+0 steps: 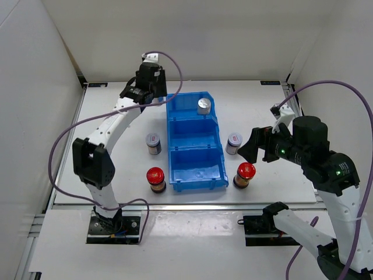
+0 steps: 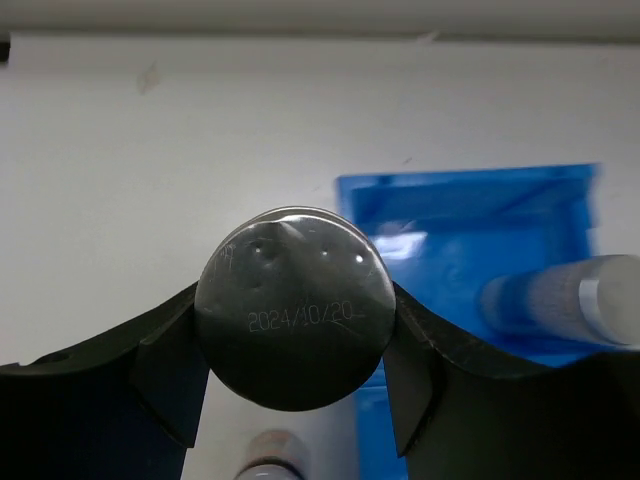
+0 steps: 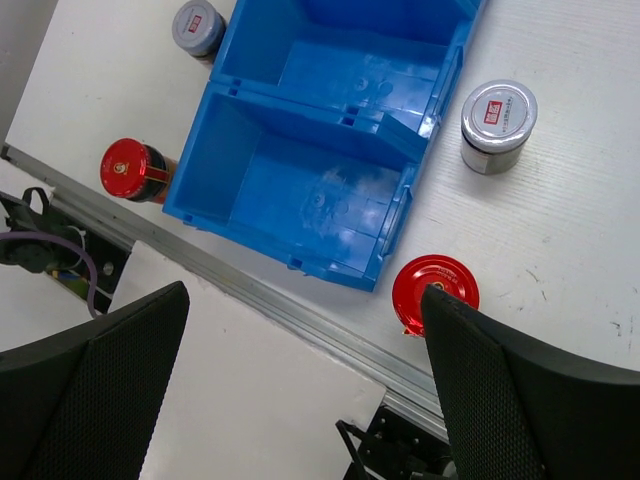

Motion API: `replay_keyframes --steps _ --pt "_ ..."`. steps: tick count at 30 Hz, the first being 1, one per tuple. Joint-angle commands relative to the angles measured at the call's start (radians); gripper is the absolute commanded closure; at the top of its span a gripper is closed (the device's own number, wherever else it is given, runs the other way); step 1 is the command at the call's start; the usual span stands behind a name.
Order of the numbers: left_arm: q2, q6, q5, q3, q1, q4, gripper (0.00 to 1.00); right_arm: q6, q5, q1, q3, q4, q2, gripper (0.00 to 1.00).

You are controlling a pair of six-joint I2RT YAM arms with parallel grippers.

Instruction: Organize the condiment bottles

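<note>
The overhead view places the left gripper (image 1: 148,92) just beside the far-left corner of the blue bin (image 1: 196,169), but the arm hides what it carries. The left wrist view supplies that: both fingers (image 2: 165,375) are pressed against the sides of a held cylinder (image 2: 293,308), seen end-on as a round silver face stamped 2024/10/20, raised over the white table (image 1: 262,111) at the bin's edge. Whether this end is cap or base cannot be told. A second silver-capped cylinder (image 1: 203,105) stands in the bin's far compartment, and the wrist view shows its side. The overhead view and the right wrist view both take in all the loose items. One white-lidded jar (image 1: 153,142) stands left of the bin and another white-lidded jar (image 1: 234,142) right of it. One red-capped jar (image 1: 155,178) is at the near-left corner and another red-capped jar (image 1: 244,174) at the near-right. The middle and near compartments hold no bottle. The right gripper (image 1: 254,149) hangs above the table right of the bin. The right wrist view shows its fingers (image 3: 110,390) spread wide, touching nothing, with the near-right red cap below, close to the right-hand finger.
</note>
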Motion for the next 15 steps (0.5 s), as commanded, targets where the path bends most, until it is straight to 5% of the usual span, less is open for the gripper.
replay_keyframes --steps 1,15 --pt "-0.164 0.04 -0.096 0.081 -0.124 0.181 0.8 -0.009 0.008 -0.006 -0.011 -0.003 -0.008 0.0" --pt "0.011 0.028 -0.064 0.123 -0.242 0.192 0.75 -0.02 0.048 -0.006 -0.002 -0.066 -0.027 0.0"
